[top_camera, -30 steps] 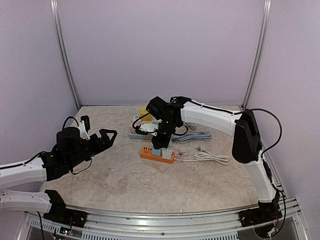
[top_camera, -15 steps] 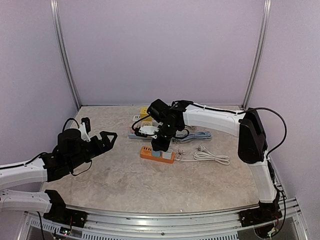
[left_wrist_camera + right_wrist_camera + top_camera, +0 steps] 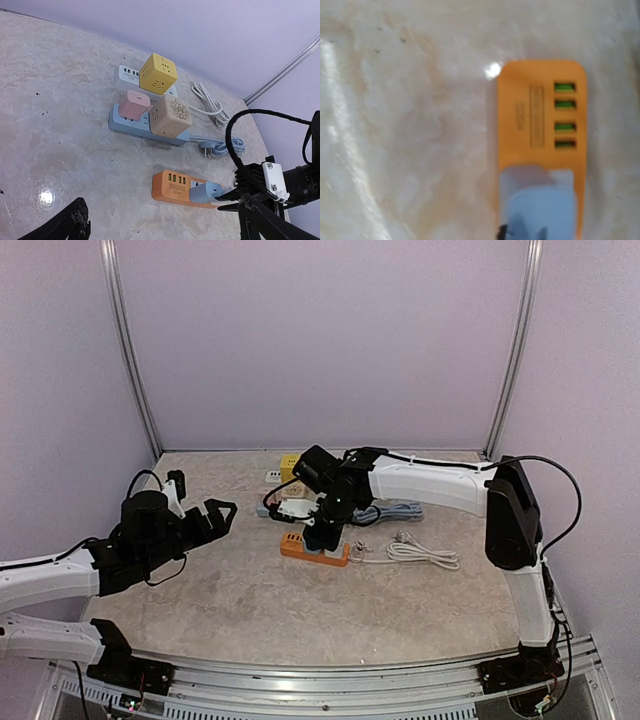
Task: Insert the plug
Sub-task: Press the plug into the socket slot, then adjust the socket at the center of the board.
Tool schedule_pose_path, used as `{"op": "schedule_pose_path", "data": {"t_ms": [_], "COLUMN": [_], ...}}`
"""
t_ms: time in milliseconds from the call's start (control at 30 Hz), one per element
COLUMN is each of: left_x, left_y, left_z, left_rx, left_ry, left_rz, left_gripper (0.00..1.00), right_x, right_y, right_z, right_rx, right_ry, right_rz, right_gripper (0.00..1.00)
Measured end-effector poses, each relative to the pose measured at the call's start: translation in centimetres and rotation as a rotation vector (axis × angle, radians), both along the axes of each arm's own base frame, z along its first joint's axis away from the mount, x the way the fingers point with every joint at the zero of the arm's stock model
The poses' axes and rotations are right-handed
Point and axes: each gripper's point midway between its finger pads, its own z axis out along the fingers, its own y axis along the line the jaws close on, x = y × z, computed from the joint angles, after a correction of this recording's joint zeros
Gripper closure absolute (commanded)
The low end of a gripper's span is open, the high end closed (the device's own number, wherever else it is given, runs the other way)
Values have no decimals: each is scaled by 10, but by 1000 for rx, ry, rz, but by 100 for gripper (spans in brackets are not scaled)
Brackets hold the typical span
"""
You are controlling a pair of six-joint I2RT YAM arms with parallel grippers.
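Observation:
An orange power strip (image 3: pixel 298 546) with green USB ports lies mid-table; it also shows in the left wrist view (image 3: pixel 176 186) and the right wrist view (image 3: pixel 540 115). A light blue plug (image 3: pixel 205 191) sits on its socket end, seen close and blurred in the right wrist view (image 3: pixel 540 215). My right gripper (image 3: pixel 320 533) reaches straight down onto the strip, its dark fingertips (image 3: pixel 226 195) closed at the plug's end. My left gripper (image 3: pixel 215 512) hovers open and empty left of the strip, its fingers (image 3: pixel 75 225) at the bottom of its own view.
Behind the orange strip lies a blue-grey strip (image 3: pixel 122 122) carrying a pink plug (image 3: pixel 133 104) and a tan cube (image 3: pixel 170 116). A yellow cube (image 3: pixel 157 74) sits on a white strip. A coiled white cable (image 3: pixel 425 553) and a blue-grey cable (image 3: pixel 395 512) lie to the right.
My right gripper has shifted slightly over the orange strip with the plug. My left arm has edged a little forward, still open.

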Motion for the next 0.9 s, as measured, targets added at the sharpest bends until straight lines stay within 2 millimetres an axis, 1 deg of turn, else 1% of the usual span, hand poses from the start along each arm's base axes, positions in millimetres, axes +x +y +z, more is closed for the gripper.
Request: {"op": "schedule_pose_path", "data": {"t_ms": [100, 167, 267, 333, 400, 533, 600, 667, 700, 800, 900], "left_x": [8, 12, 17, 20, 23, 28, 31, 35, 37, 43, 52], "left_y": [-1, -3, -7, -10, -14, -22, -27, -35, -39, -54, -70], "left_z": [-1, -3, -11, -17, -22, -28, -31, -34, -36, -45, -54], "left_rx": [30, 48, 72, 86, 98, 104, 107, 112, 115, 116, 109], "left_ry": [3, 9, 32, 48, 65, 93, 110, 129, 137, 177, 218], "left_rz": [5, 4, -1, -6, -14, -27, -25, -25, -26, -28, -24], "left_gripper": [1, 1, 1, 1, 1, 1, 1, 1, 1, 1, 1], "right_x": [7, 17, 31, 35, 32, 20, 12, 5, 1, -11, -22], "right_y": [-5, -7, -7, -14, -27, -65, -87, -109, -121, -150, -171], "right_z": [4, 13, 33, 46, 60, 93, 100, 96, 88, 55, 22], "right_rx": [-21, -24, 0, 12, 21, 55, 69, 68, 56, 9, -30], "right_ry": [-16, -47, -112, -147, -172, -222, -237, -238, -230, -186, -141], "right_rz": [-20, -44, -84, -113, -139, -219, -270, -323, -350, -421, -471], "right_gripper": [70, 60, 48, 45, 43, 43, 43, 43, 44, 44, 45]}}
